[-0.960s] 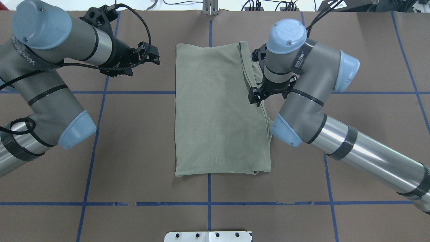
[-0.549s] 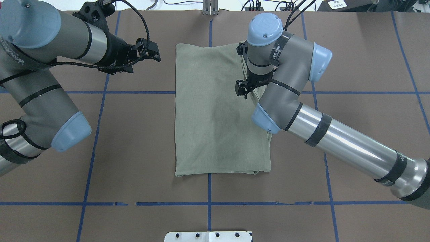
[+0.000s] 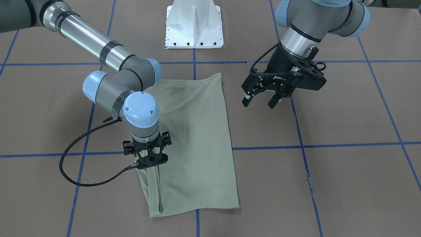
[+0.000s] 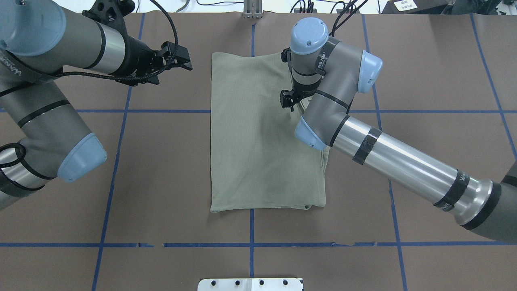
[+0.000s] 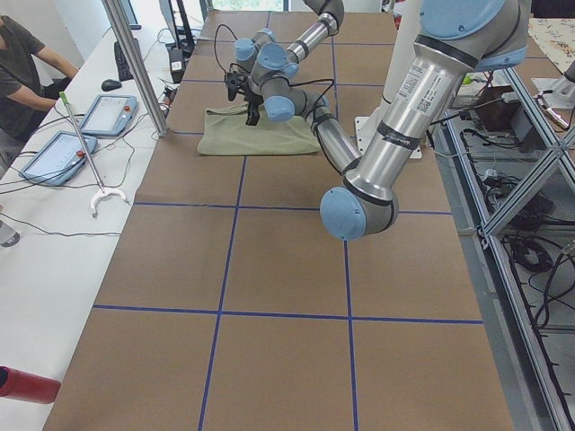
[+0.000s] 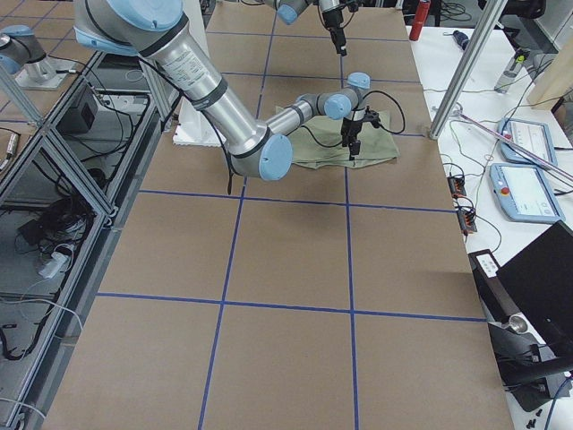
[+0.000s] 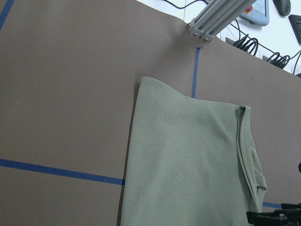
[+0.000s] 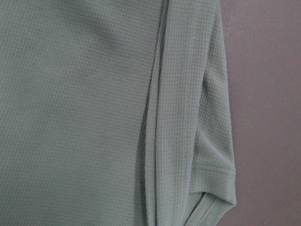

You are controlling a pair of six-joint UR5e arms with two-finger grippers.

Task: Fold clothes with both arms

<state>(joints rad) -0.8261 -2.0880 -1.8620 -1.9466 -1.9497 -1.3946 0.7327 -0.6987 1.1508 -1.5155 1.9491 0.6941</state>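
Lying flat, folded shirt (image 4: pixel 258 133) lengthwise front-to-back on table (image 4: pixel 161 169).

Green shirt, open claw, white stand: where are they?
green shirt (image 4: pixel 258 141), overhead view, middle of the folded cloth.
left gripper (image 3: pixel 259 102), front-facing view, between its open fingertips.
white stand (image 3: pixel 194 29), front-facing view, its front face.

Brown desk (image 4: pixel 161 161), gridded with blue tape (image 4: pixel 282 244). White side bench (image 5: pixel 36 269) alongside: tablets (image 5: pixel 109 114), cables. Aluminium post (image 5: pixel 135 63) at desk edge.
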